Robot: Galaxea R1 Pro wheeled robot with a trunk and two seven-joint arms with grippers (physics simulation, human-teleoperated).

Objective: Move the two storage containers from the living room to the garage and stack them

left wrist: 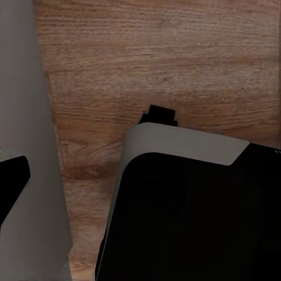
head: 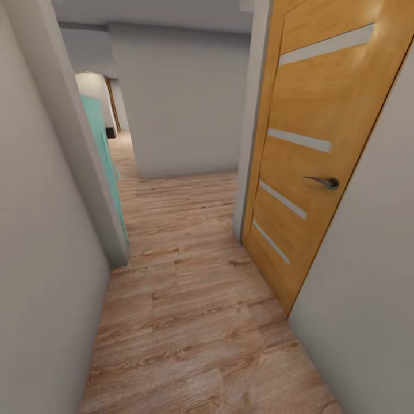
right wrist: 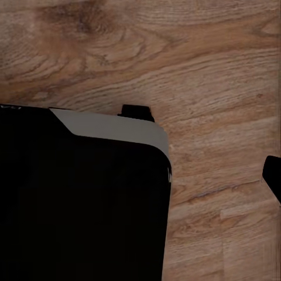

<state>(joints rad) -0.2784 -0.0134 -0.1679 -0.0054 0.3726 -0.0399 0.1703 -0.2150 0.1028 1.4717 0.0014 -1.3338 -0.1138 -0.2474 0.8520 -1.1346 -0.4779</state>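
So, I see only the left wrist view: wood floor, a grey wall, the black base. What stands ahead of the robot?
Observer: A narrow corridor; on its right is an orange wooden door with a dark handle.
Operator: And on the left side?
Observer: A grey wall corner, with something teal behind it; I cannot tell what it is.
Operator: Is the way straight?
Observer: A grey wall faces it ahead; the wood floor runs past its left.

Floor (head: 195, 322): light wood planks, ran crosswise.
On it: robot base (left wrist: 193, 216), dark.
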